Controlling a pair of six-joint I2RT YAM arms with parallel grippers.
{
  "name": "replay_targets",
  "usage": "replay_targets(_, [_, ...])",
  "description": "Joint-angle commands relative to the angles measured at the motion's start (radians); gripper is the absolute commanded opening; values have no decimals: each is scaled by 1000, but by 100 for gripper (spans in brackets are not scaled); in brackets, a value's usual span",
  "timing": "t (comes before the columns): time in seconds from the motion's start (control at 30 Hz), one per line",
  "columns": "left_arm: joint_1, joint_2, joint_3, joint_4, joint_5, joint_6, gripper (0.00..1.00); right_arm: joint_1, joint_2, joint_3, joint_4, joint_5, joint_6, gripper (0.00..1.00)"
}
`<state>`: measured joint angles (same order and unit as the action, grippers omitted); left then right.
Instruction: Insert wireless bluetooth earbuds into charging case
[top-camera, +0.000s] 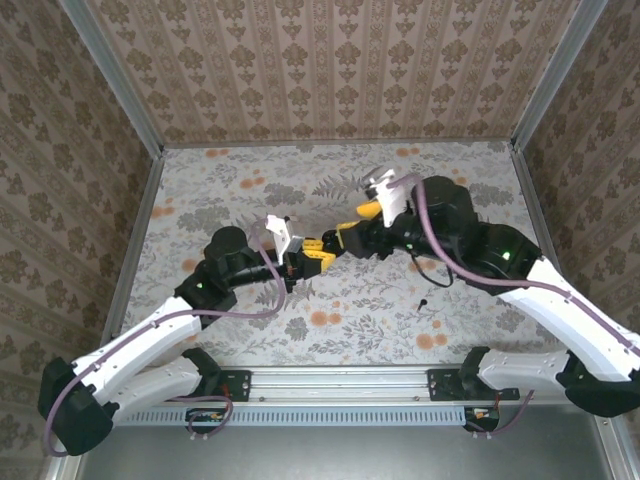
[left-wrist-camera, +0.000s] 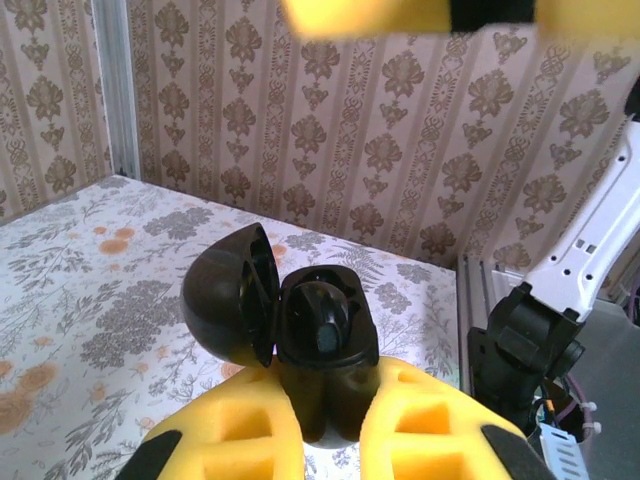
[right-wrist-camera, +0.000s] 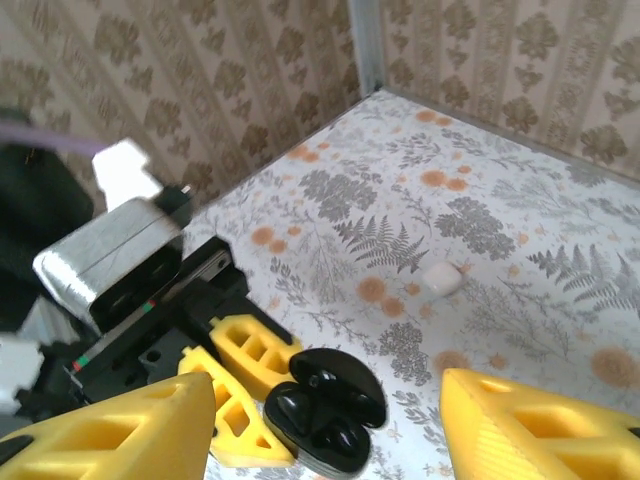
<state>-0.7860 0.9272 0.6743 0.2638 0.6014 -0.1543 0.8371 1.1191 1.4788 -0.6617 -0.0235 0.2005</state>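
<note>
Fingers (left-wrist-camera: 235, 440) of the left gripper (left-wrist-camera: 325, 430), two yellow ones, are pinched narrow on the lower half of one black case (left-wrist-camera: 330, 345) and hold it up off the table (left-wrist-camera: 90, 270). The case stands open, its round lid (left-wrist-camera: 230, 295) swung out at 9 o'clock of the base. One glossy black bud (left-wrist-camera: 328, 325) sits in the base. From the right wrist the same case (right-wrist-camera: 325, 405) shows two dark glossy shapes inside; whether both are buds I cannot tell.

The right gripper (right-wrist-camera: 328, 390) has its two yellow fingers (right-wrist-camera: 130, 430) spread wide, one at 9 o'clock and one at 3 o'clock of the case. They touch nothing and hold nothing. The case lies between them, apart from both.

From above, the left gripper (top-camera: 318, 250) is near the middle of the table (top-camera: 250, 180). The right gripper (top-camera: 347, 238) is just beside it at 2 o'clock, tips facing.

One small white lump (right-wrist-camera: 443, 278) with rounded corners lies alone on the table, at 1 o'clock of the case and well apart from it. One tiny black speck (top-camera: 424, 299) lies on the table at 4 o'clock of the right gripper, too small to say what it is.
</note>
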Motion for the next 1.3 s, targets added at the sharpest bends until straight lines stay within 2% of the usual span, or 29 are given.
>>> replay_targets(0.0, [-13, 20, -8, 91, -27, 30, 0, -79, -43, 10, -57, -21, 150, 62])
replay_targets(0.13, [-36, 70, 6, 114, -45, 33, 0, -205, -52, -31, -206, 23, 256, 64])
replay_targets(0.23, [-73, 107, 22, 117, -67, 47, 0, -298, -25, -81, -299, -29, 310, 65])
replay_targets(0.47, [-135, 185, 17, 171, -136, 113, 0, -428, 8, -291, -360, -52, 398, 64])
replay_targets(0.7, [-135, 288, 91, 183, -118, 228, 0, -567, 27, -533, -280, -84, 452, 64])
replay_targets(0.93, [-161, 328, 102, 208, -96, 243, 0, -628, 75, -759, -63, -139, 515, 63])
replay_targets(1.27, [-240, 326, 95, 191, -212, 248, 0, -657, 226, -793, 25, -144, 420, 58])
